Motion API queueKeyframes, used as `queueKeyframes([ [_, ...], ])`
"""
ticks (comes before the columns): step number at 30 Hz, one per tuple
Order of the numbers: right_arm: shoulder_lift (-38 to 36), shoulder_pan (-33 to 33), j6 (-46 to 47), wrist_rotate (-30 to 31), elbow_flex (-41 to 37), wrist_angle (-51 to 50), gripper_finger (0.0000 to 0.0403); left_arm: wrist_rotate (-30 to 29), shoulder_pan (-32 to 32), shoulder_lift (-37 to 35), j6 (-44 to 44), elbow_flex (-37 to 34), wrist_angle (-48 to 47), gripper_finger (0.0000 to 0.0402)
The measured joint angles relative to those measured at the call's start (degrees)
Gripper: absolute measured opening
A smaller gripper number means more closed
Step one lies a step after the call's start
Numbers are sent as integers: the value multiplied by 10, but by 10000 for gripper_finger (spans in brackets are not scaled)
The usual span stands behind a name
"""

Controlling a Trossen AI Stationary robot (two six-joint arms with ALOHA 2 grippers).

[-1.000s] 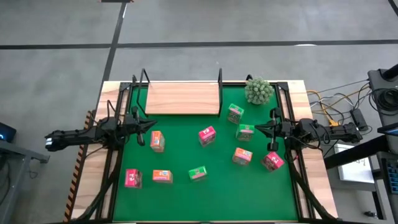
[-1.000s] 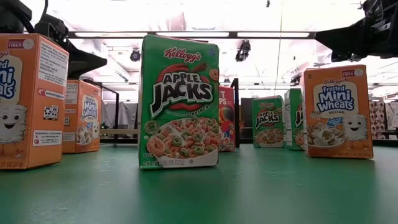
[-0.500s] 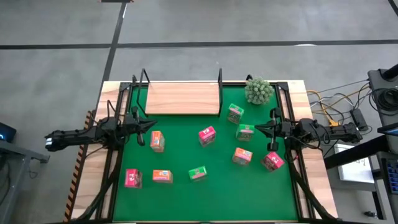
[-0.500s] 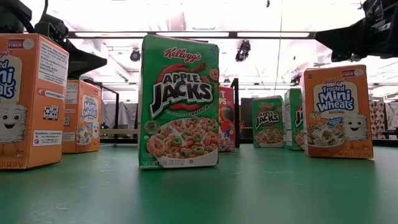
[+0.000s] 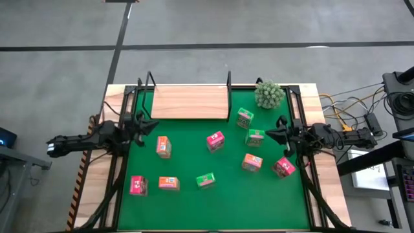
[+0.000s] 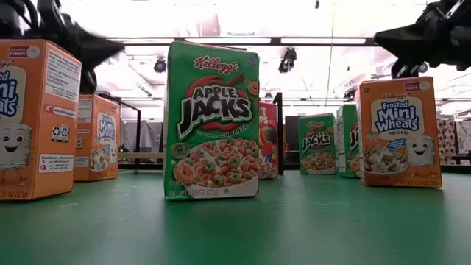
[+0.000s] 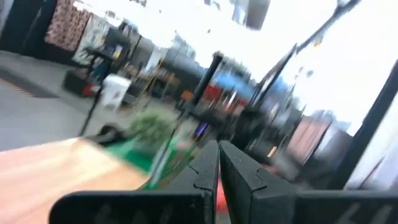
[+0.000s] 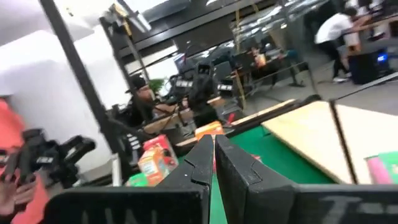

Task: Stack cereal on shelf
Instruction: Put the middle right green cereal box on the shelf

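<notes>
Overhead, the worktop (image 5: 119,194) shows pale wood edges around a flat green mat (image 5: 194,197). A plain light wooden shelf (image 5: 189,102), a smooth flat board with thin black wire brackets at both ends, lies at the mat's far edge and holds nothing. A small bushy green plant (image 5: 268,94) sits just beside its right end.

Nine little rectangular cardboard cereal boxes with glossy printed fronts are scattered on the mat. On the left are an orange box (image 5: 163,147), a pink-red box (image 5: 138,186) and a second orange box (image 5: 169,184). Near the middle stand a green box (image 5: 206,180) and a pink-red box by the centre (image 5: 215,140). On the right are two green ones (image 5: 244,118) (image 5: 255,137), an orange one (image 5: 252,162) and a pink-red one (image 5: 283,167). None is on the shelf.

The left claw (image 5: 143,124) hangs over the mat's left edge, its two dark angular fingers (image 7: 205,177) pressed together and gripping nothing. The right claw (image 5: 281,134) hangs over the right edge near the green boxes, its fingers (image 8: 202,163) likewise closed and empty.
</notes>
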Motion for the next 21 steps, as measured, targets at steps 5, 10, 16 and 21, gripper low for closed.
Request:
queueKeyframes([
  [5,12,9,12,-30,0,22,9,0,0,4,-38,0,118,0],
  [10,24,26,15,-31,0,51,9,15,0,39,-39,0,182,0],
  [16,45,39,13,-8,0,63,9,16,0,132,-26,0,263,0],
  [21,77,41,5,26,-1,71,9,19,-1,215,6,0,347,0],
])
